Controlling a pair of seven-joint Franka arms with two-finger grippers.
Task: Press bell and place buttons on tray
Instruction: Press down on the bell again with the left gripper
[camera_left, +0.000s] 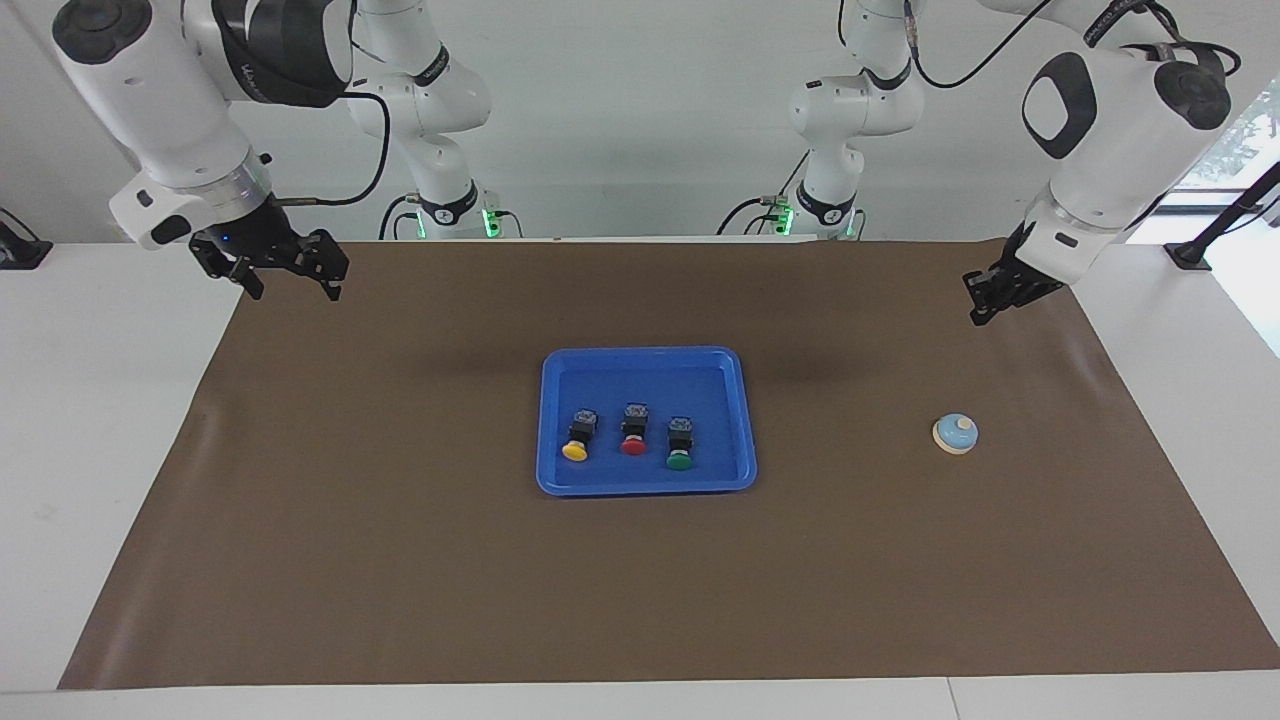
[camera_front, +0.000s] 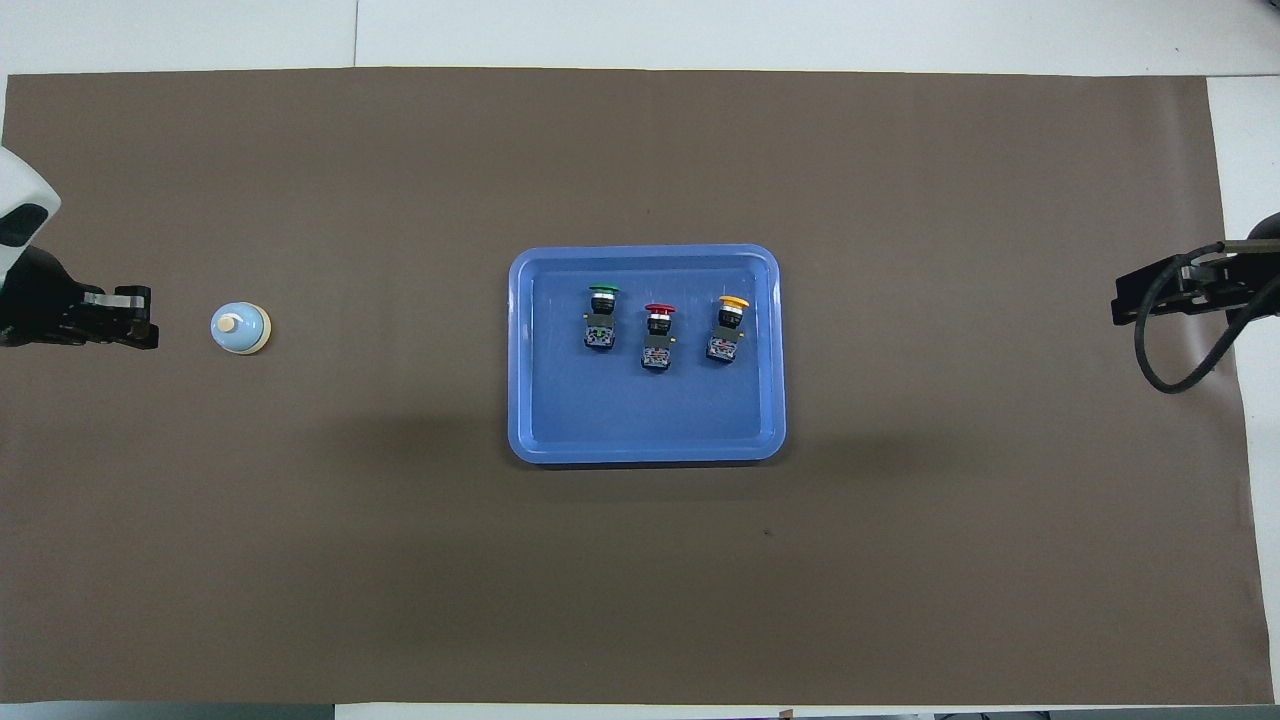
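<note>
The blue tray lies at the middle of the brown mat. The three buttons lie in it in a row, caps pointing away from the robots: yellow toward the right arm's end, red in the middle, green toward the left arm's end. The bell stands on the mat toward the left arm's end. My left gripper is shut and empty, raised over the mat beside the bell. My right gripper is open and empty, raised over the mat's edge at the right arm's end.
The brown mat covers most of the white table. A black cable loops from the right arm.
</note>
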